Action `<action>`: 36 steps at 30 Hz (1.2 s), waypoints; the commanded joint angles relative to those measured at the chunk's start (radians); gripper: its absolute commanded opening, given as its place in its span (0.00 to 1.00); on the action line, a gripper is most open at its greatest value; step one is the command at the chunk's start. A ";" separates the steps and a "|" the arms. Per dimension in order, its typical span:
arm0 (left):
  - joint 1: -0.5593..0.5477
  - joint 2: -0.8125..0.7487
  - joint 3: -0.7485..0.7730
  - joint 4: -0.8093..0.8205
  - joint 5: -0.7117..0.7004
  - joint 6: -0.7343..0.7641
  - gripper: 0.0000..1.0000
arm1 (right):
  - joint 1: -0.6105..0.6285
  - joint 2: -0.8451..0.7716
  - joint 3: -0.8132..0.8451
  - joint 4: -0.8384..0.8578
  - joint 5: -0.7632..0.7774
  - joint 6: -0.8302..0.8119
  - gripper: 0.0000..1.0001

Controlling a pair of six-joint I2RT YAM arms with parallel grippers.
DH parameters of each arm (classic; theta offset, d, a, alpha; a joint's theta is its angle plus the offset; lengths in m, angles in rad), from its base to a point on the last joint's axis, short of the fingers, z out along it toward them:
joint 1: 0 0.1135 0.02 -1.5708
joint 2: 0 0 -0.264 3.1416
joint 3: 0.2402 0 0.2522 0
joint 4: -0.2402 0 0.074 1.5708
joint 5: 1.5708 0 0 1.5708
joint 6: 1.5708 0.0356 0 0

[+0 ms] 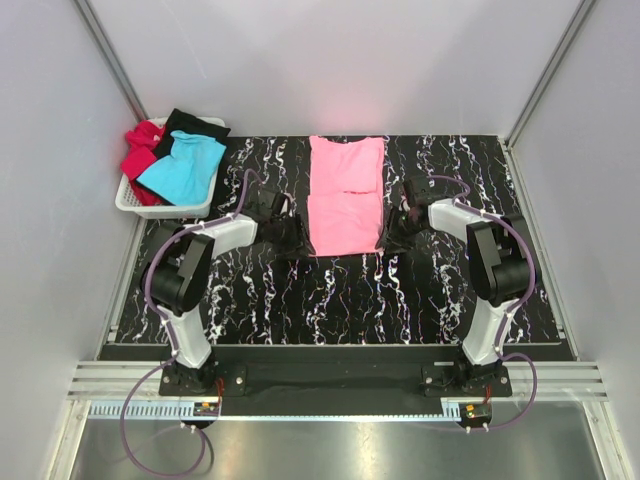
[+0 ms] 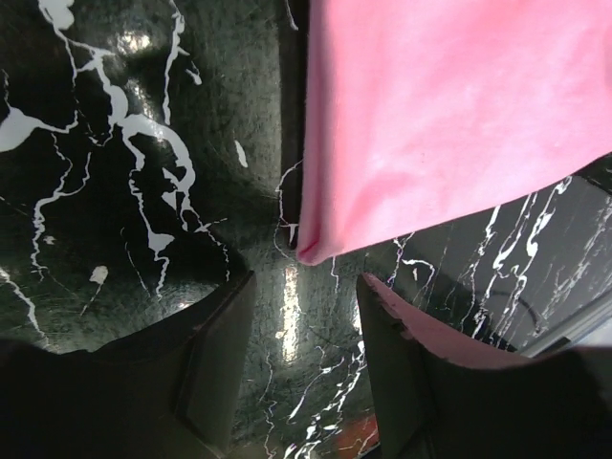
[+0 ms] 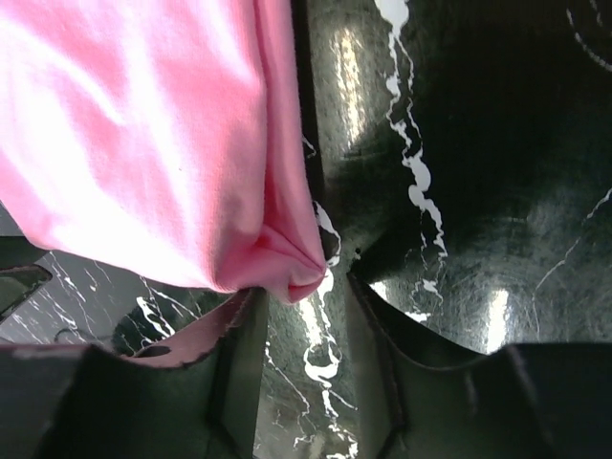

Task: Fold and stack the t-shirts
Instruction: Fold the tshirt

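- Top external: we see the pink t-shirt (image 1: 346, 195) lying flat as a long rectangle mid-table (image 1: 340, 300), its long side running away from the arms
- The left gripper (image 1: 290, 232) sits low at the shirt's near left corner and the right gripper (image 1: 398, 225) at its near right edge
- The turquoise t-shirt (image 1: 185, 165), red t-shirt (image 1: 142, 150) and black t-shirt (image 1: 195, 124) are heaped in the white basket (image 1: 128, 200) at the far left
- Left wrist: the left gripper (image 2: 304, 287) has its jaws apart, with bare marbled table between them; the pink t-shirt (image 2: 449, 115) corner lies just ahead of the gap, not pinched
- Right wrist: the right gripper (image 3: 308, 296) also has its jaws apart; the bunched corner of the pink t-shirt (image 3: 143, 143) reaches the mouth of the gap, beside the left finger; we cannot tell whether it touches
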 commanded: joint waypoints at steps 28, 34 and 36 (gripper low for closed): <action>-0.032 0.112 -0.006 0.093 -0.045 -0.013 0.13 | 0.012 -0.004 -0.113 0.120 0.031 0.013 0.00; -0.040 0.043 -0.098 0.093 -0.072 -0.025 0.00 | 0.011 -0.064 -0.187 0.119 0.001 0.023 0.00; -0.043 -0.009 -0.156 0.094 -0.074 -0.026 0.00 | 0.012 -0.116 -0.254 0.121 -0.012 0.033 0.00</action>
